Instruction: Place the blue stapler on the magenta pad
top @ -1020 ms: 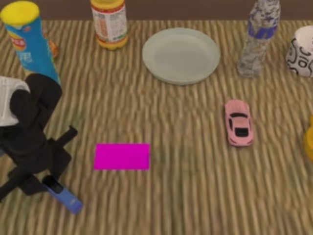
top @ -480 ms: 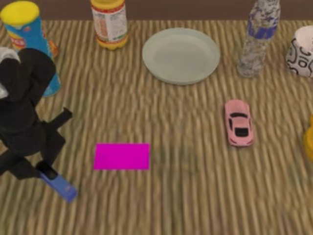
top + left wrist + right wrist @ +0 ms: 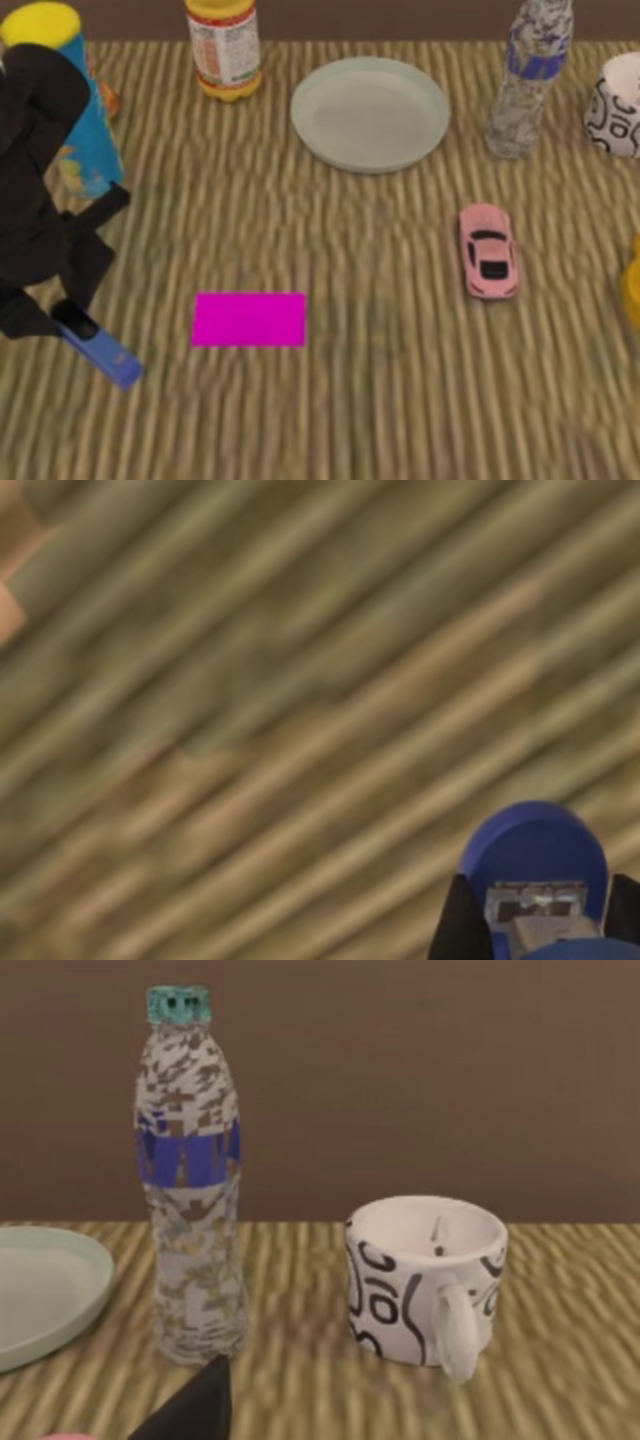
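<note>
Lift was under way: left gripper (image 3: 62, 318), clamped on the small periwinkle-blue bar-shaped stapler (image 3: 100, 348), had raised it off the table, with the flat magenta rectangular pad (image 3: 249, 319) still bare, indicating transport remained.

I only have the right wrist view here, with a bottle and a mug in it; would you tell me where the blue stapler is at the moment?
Observer: The blue stapler is at the table's left side, its dark end in the left gripper, which is shut on it.
Operator: Thank you. Is it on the magenta pad?
Observer: No. The magenta pad lies bare, to the right of the stapler and apart from it.
Operator: Does anything stand between them?
Observer: Only bare woven mat shows there; the pink toy car sits well to the right of the pad.
</note>
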Available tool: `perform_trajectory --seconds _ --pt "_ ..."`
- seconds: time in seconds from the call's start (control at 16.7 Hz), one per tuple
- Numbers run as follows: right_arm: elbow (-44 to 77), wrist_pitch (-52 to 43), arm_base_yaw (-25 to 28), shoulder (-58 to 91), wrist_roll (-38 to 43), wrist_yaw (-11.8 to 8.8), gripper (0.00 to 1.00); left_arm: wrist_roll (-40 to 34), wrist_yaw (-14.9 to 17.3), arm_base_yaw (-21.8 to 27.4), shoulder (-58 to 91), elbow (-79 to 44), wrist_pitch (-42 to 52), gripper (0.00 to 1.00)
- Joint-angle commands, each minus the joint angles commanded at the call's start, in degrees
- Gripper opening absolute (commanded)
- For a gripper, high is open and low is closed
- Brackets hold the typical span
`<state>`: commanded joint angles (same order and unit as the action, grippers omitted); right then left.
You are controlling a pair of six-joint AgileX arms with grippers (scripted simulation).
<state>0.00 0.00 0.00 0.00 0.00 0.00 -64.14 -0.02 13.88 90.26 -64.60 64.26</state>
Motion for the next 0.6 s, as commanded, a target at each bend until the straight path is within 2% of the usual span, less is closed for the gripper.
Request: perform_trajectory --seconds 0.18,0.3,0.6 --pt "0.0 0.0 0.0 0.0 0.0 0.0 1.00 0.6 0.0 0.5 0.5 -0.2 0.0 0.00" --pt "0.0 0.0 0.0 0.0 0.0 0.0 1.00 3.6 0.0 1.3 1.7 -1.8 0.5 0.00" --pt "0.0 0.0 0.0 0.0 0.0 0.0 1.00 20.5 0.0 5.1 8.1 -9.9 3.2 0.00"
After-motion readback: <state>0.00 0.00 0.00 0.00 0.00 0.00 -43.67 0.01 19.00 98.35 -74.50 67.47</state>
